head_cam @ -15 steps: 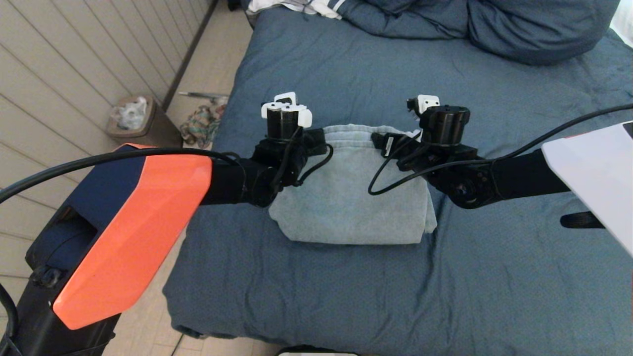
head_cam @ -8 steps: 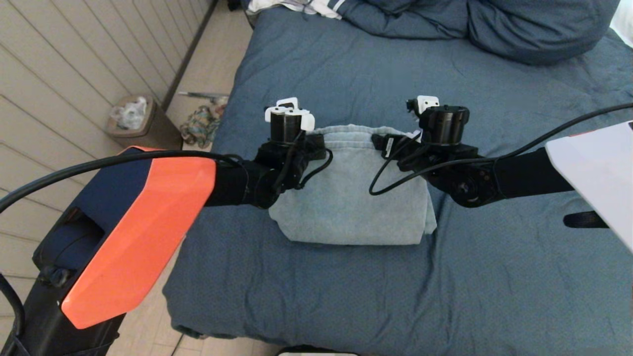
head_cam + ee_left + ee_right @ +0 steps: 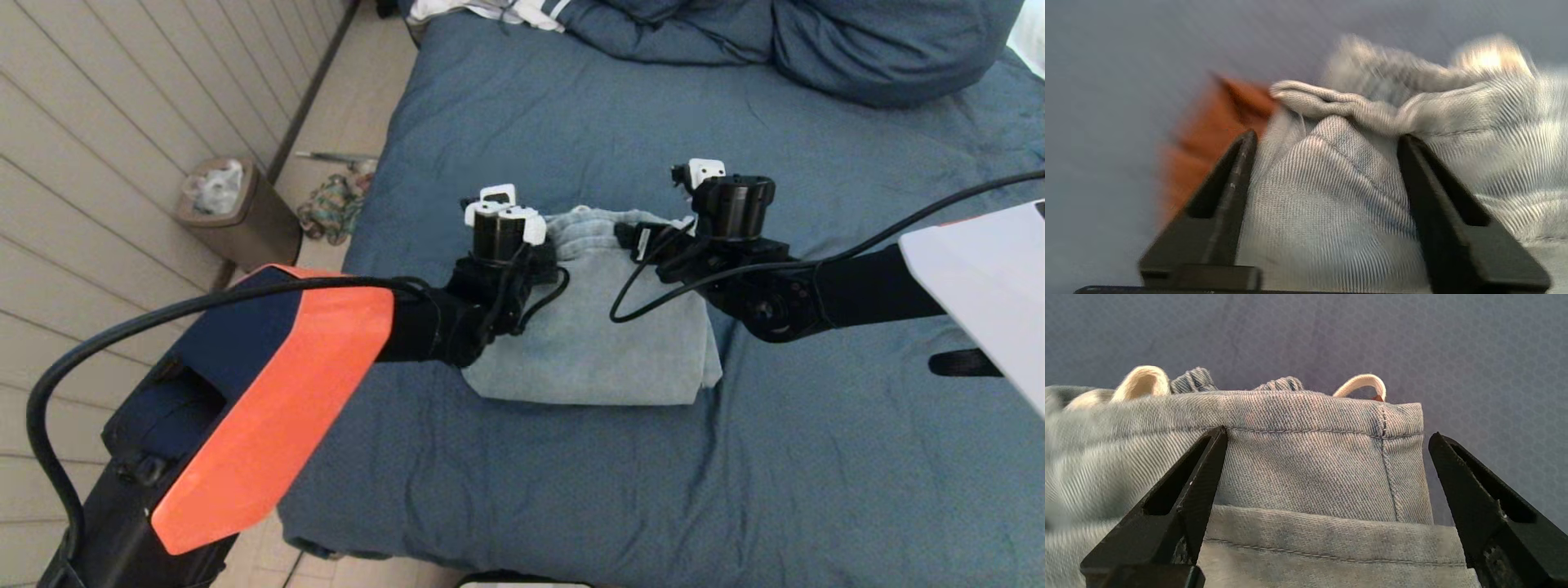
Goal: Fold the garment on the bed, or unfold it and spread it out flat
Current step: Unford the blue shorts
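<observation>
**Folded denim on the bed, both grippers spread above its far edge: risks at release**

Head view: the bed (image 3: 816, 457) fills the centre and right of the frame. The garment (image 3: 604, 359), a pale denim piece folded into a compact rectangle, lies at centre frame on the blue cover. The left gripper (image 3: 1327, 139) stands over the garment's upper-left corner, jaws apart, holding nothing; cloth bulges between the fingers and a hem ridge lies bunched just beyond the tips. The right gripper (image 3: 1327, 435) stands over the upper-right corner, jaws wide and empty, a stitched hem and cream drawstring loops (image 3: 1359, 381) just beyond it.

Risks, as judged from this arrangement:
- The bunched upper-left corner may stay humped, leaving the fold uneven.
- A fingertip withdrawn low could snag the raised cloth or a drawstring loop and drag the top layer open.
- Pulling one arm away with cloth caught could skew the whole stack on the soft, wrinkled cover.

A bin (image 3: 237, 216) stands on the floor at the left of the frame.
</observation>
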